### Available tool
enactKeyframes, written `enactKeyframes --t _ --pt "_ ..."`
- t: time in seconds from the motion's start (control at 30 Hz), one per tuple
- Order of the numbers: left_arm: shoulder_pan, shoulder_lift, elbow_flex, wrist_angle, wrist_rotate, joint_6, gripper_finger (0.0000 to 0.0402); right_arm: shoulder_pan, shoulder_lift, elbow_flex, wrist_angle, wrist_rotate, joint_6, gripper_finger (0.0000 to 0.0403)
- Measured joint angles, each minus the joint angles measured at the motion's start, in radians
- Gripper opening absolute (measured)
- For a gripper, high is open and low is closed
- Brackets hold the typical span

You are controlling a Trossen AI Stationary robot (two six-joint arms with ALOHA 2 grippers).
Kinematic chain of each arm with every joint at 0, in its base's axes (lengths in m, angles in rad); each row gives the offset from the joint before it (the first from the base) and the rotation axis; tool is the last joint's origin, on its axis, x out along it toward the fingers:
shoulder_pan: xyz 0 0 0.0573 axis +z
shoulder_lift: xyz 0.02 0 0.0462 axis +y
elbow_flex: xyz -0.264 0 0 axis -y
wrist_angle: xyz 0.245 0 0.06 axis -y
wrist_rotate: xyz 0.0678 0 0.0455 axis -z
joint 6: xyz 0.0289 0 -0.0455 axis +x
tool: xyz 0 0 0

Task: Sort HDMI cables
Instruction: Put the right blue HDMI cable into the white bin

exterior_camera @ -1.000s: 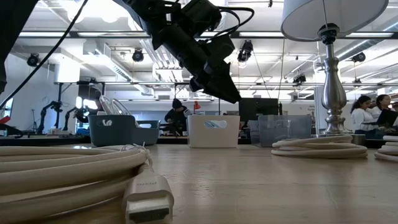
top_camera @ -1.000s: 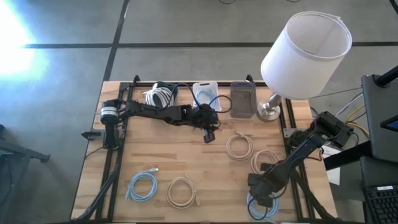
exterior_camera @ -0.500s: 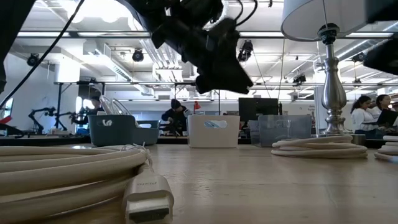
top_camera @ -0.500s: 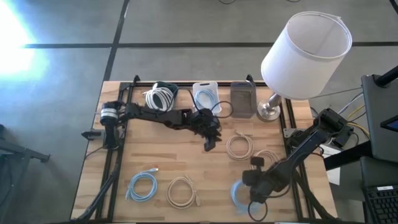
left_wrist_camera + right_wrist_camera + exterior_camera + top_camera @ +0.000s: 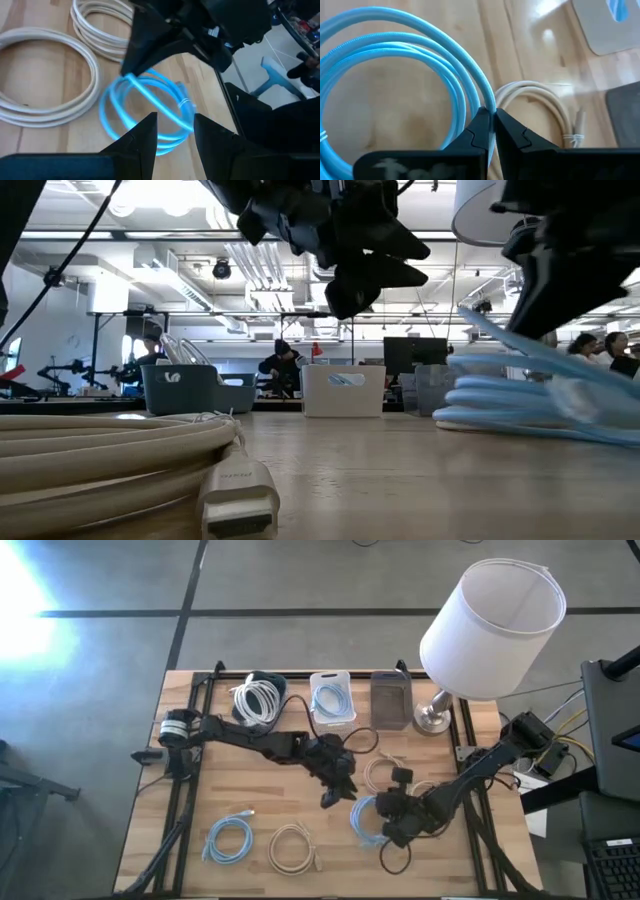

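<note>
A light blue coil (image 5: 364,821) is in my right gripper (image 5: 384,824) near the table's middle, and it also shows in the low view (image 5: 520,395). My left gripper (image 5: 331,790) hovers open just to its left, its fingers (image 5: 142,137) facing that blue coil (image 5: 150,102). Flat on the wood lie a beige coil (image 5: 385,774), another beige coil (image 5: 291,846) and a second light blue coil (image 5: 228,838). At the far edge, a white coil (image 5: 256,695) fills a dark bin and a blue coil (image 5: 331,698) sits in a white bin. My right gripper is shut on a single strand of the light blue coil at one side of the ring, pinched between the two fingertips (image 5: 481,122). The fingers lie across the strand. The coil tilts down from the hold toward the table; whether its low side touches the wood I cannot tell.
A grey bin (image 5: 391,700) stands beside the white bin (image 5: 331,680) at the far edge. A lamp with a white shade (image 5: 492,625) stands at the far right corner. A beige coil with its plug (image 5: 238,498) lies right before the low camera. Bare wood shows mid-left.
My right gripper has carried the light blue coil from the table's near right corner toward the middle, leftward and away from the near edge. My left gripper has moved from beside the white bin toward the near edge, ending next to the carried coil.
</note>
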Motion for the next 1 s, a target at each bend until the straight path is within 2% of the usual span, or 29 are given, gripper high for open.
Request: enactKeyframes --t 0.13,0.3,0.67,1.0 --pt "-0.015 0.0 -0.012 0.005 -0.019 -0.016 0.0131 -0.048 0.0 0.0 0.001 0.001 -0.007 0.0013" --pt "-0.022 0.002 -0.032 0.004 -0.148 -0.089 0.0131 -0.085 0.0 0.0 0.007 0.027 -0.007 0.0013" --pt "-0.023 0.003 -0.09 0.061 -0.168 -0.182 0.0131 -0.123 0.0 0.0 0.012 0.028 0.001 0.0013" --pt "-0.023 0.003 -0.105 0.059 -0.218 -0.185 0.0131 -0.133 0.0 0.0 0.032 0.086 0.004 0.0013"
